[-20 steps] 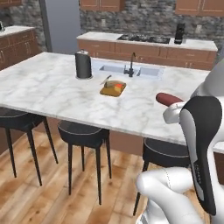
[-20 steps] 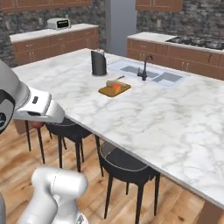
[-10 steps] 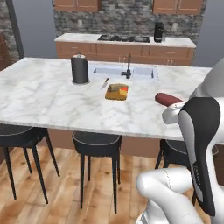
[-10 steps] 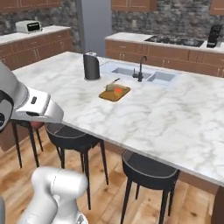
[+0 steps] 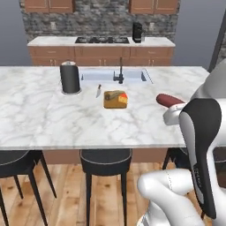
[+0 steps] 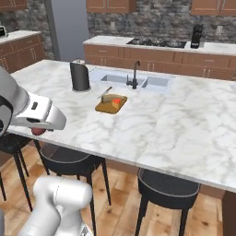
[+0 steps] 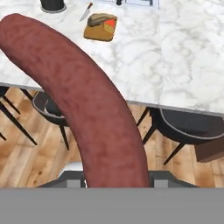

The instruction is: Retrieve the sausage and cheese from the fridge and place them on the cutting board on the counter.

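The dark red-brown curved sausage (image 7: 87, 109) is pinched in the gripper (image 7: 116, 181), its length rising from between the fingers and arching across the hand view; in the left base view its end (image 5: 167, 99) juts out past the white arm, over the right part of the bench near its front edge. The large white marble bench with grey veins (image 5: 88, 119) carries a small rectangular light brown wooden cutting board (image 5: 114, 103) near its middle, just in front of the sink (image 5: 114, 76) set along the far edge. On the board lies a small yellow-orange block of cheese (image 5: 123, 99) at its right end, touching a darker olive-brown lump (image 5: 112, 95) beside it. A small knife (image 5: 98, 91) lies on the bench just left of the board, and a dark cylindrical canister (image 5: 70, 78) stands upright further left. Black round stools (image 5: 106, 156) are tucked under the near edge.
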